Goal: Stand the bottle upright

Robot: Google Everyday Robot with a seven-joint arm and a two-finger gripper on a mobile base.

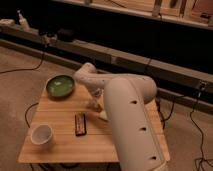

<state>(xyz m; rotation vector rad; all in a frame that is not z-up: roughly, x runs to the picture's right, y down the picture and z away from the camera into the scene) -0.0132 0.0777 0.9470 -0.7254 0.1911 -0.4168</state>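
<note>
Above the table [55,147], the arm [131,115] partly hides the gripper [95,104].

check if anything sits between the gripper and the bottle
Nothing visible does. The gripper is low over the middle of the table, right beside the bottle, which is partly hidden by the arm. The candy bar, cup and green bowl sit clear of them.
</note>
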